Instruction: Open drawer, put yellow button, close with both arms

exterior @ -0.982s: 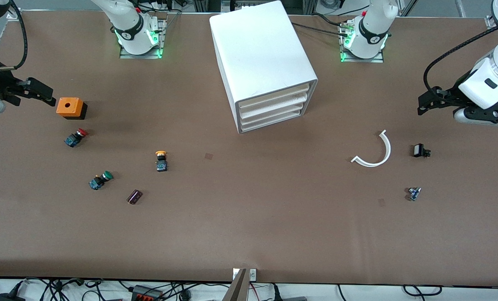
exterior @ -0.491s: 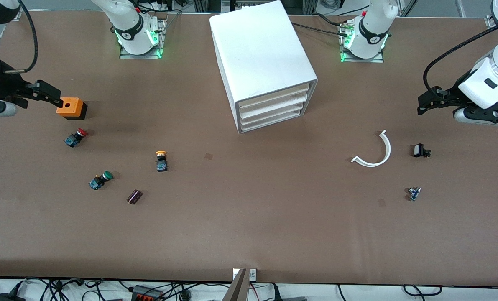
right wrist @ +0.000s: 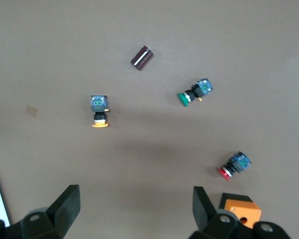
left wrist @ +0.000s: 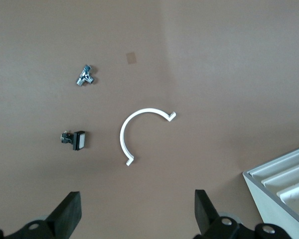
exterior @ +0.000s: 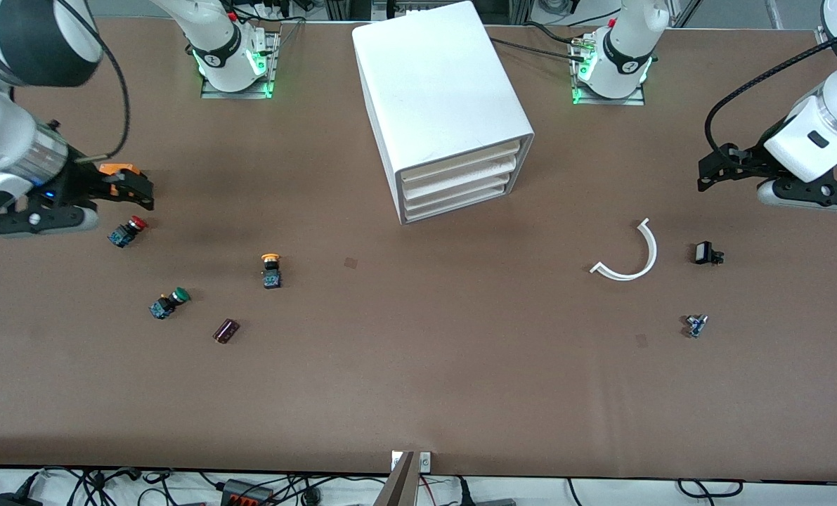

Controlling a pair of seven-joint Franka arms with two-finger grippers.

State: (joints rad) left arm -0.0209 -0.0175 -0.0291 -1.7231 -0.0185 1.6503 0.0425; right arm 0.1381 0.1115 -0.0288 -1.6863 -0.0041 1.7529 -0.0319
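Still, we risk grabbing the red button (exterior: 128, 230) instead of the yellow button (exterior: 271, 270), at its four o'clock, as the right end effector (exterior: 143, 190) hovers wide open and empty over the orange box (exterior: 117, 169) while the left end effector (exterior: 706, 176), equally open and empty, waits over bare tabletop (exterior: 418, 365) and the drawer (exterior: 460, 160) sits closed.

Top drawer (exterior: 460, 159) shut; yellow button (exterior: 271, 270) lies on the table.

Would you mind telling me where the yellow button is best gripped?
Probably from above, on the dark body of the yellow button: it lies on its side, and the body's flat sides suit the open right pincer better than the round cap.
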